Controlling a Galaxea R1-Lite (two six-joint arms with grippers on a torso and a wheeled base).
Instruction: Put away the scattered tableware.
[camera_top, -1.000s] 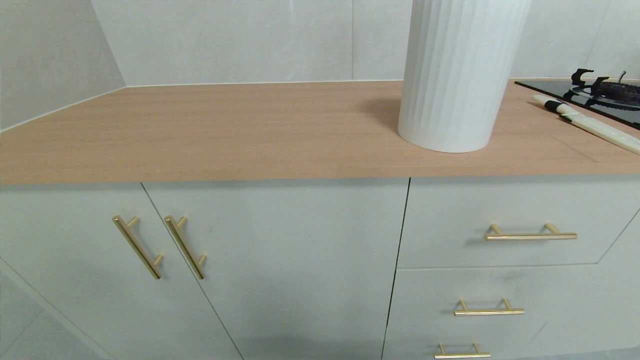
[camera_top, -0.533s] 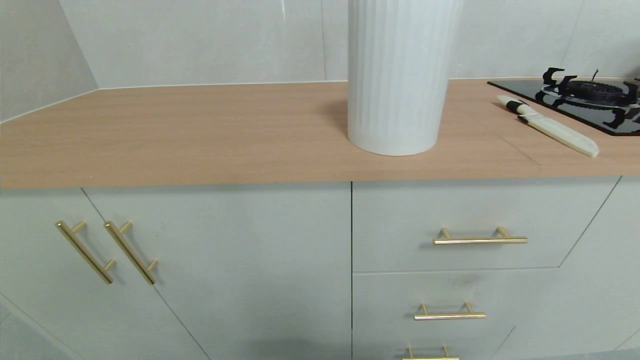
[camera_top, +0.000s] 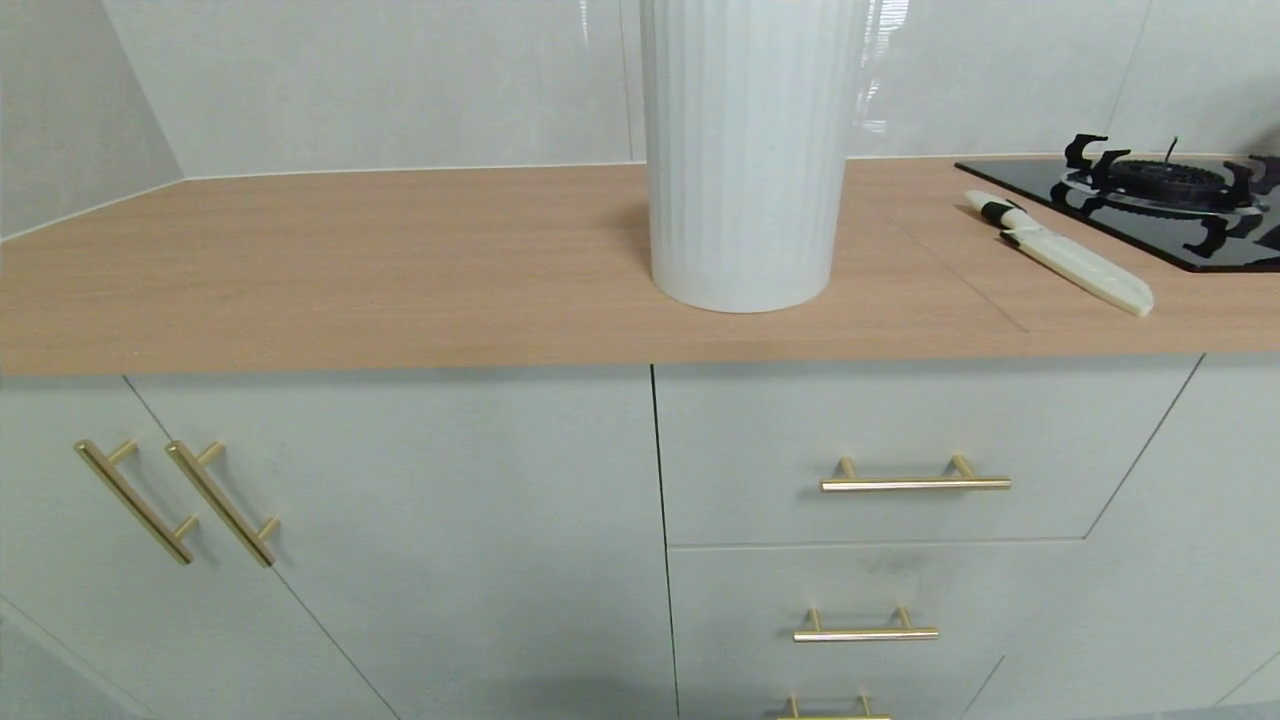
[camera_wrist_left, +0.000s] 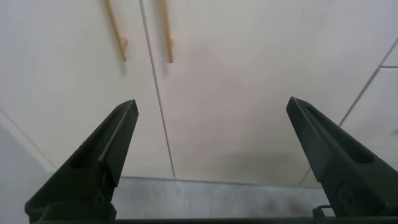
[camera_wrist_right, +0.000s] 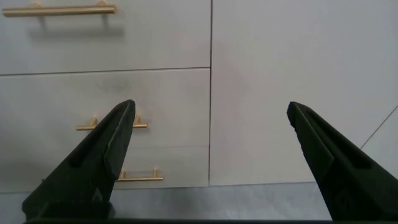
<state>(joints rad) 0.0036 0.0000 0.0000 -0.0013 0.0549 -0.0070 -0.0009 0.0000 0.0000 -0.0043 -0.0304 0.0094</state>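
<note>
A white knife (camera_top: 1062, 254) with a black band on its handle lies on the wooden counter (camera_top: 400, 270) at the right, beside the black stove top (camera_top: 1150, 205). A tall white ribbed container (camera_top: 745, 150) stands on the counter near its front edge, left of the knife. My left gripper (camera_wrist_left: 211, 109) is open and empty, low down, facing the cabinet doors (camera_wrist_left: 249, 81). My right gripper (camera_wrist_right: 211, 109) is open and empty too, facing the drawer fronts (camera_wrist_right: 106, 93).
Below the counter are two cabinet doors with slanted gold handles (camera_top: 180, 500) at the left and a stack of drawers with gold bar handles (camera_top: 915, 482) at the right. A tiled wall (camera_top: 400, 80) backs the counter. A black burner grate (camera_top: 1165, 180) sits on the stove.
The whole head view has shifted: counter, container and knife now sit further left in the picture, so the camera moved right. The knife is now wholly in view.
</note>
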